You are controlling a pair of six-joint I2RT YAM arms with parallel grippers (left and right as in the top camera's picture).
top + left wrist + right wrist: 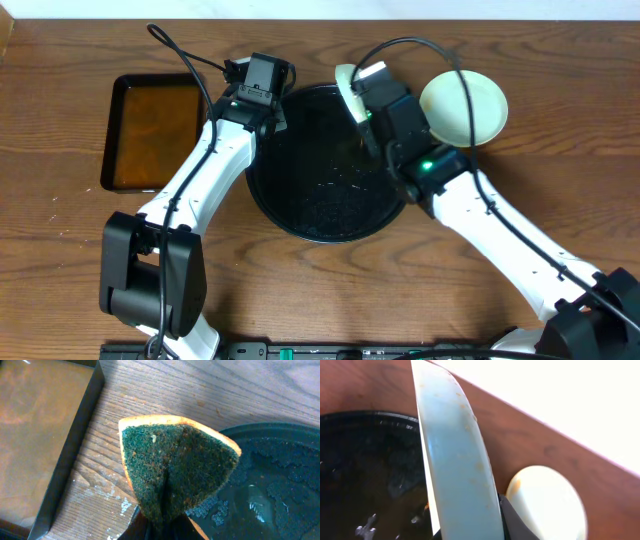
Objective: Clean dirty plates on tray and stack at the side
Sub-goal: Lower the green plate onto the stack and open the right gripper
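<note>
Left hand point(255, 95): closed tight on a sponge point(175, 470), pinched at its lower end. The green scouring face is toward the wrist camera, with an orange layer showing along the edge. The sponge hangs over the strip of wooden surface point(60, 260) between the pan and the tray, at the tray's left rim.

Right hand point(365, 98): narrow, clamped on the rim of a mint-blue plate point(455, 460). The plate stands nearly on edge above the tray's far right rim. I see faint orange-brown specks on its face.

Tray point(300, 225): round, glossy black, centre of the surface. Inside it I see a film of water with beaded, foamy patches.

Pan point(155, 130): rectangular, black, left of the tray, filled with brownish liquid.

Yellow plate point(463, 108): lying flat on the surface just right of the tray, with an orange smear at its near rim in the right wrist view.
</note>
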